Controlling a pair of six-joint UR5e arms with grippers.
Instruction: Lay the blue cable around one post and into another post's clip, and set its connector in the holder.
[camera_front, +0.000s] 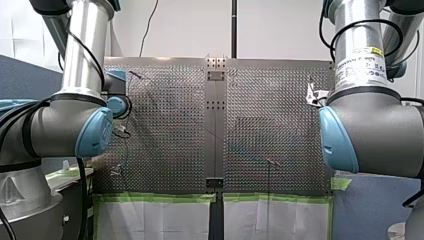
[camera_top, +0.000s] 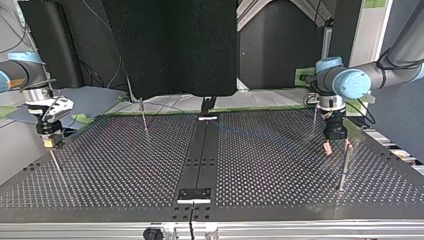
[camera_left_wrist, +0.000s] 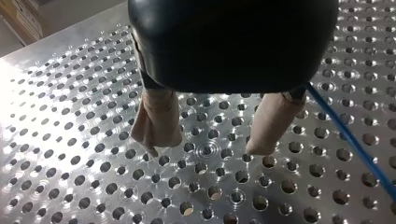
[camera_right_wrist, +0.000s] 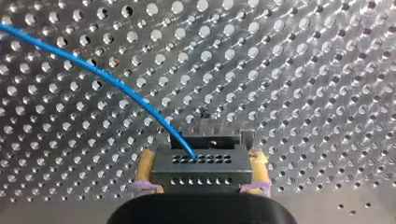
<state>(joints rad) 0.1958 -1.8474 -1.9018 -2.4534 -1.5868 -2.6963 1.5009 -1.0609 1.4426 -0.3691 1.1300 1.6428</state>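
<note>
My right claw (camera_right_wrist: 201, 156) clamps its yellow pads (camera_right_wrist: 145, 168) on either side of a black connector (camera_right_wrist: 201, 175), holding it just above the perforated bench (camera_right_wrist: 303, 70). The connector is a squat block with two rows of small holes across its face. The blue cable (camera_right_wrist: 93, 70) leaves one of the upper holes and runs away from the claw in a thin, smooth arc over the bench. In the top view this claw hangs at the bench's left edge. Towards the right edge in the same view, my left claw (camera_left_wrist: 201, 149) stands with its beige pads (camera_left_wrist: 156, 123) spread wide and nothing between them, tips close to the surface. The cable passes just beside one pad. A slim upright post (camera_top: 344, 165) stands near that claw.
</note>
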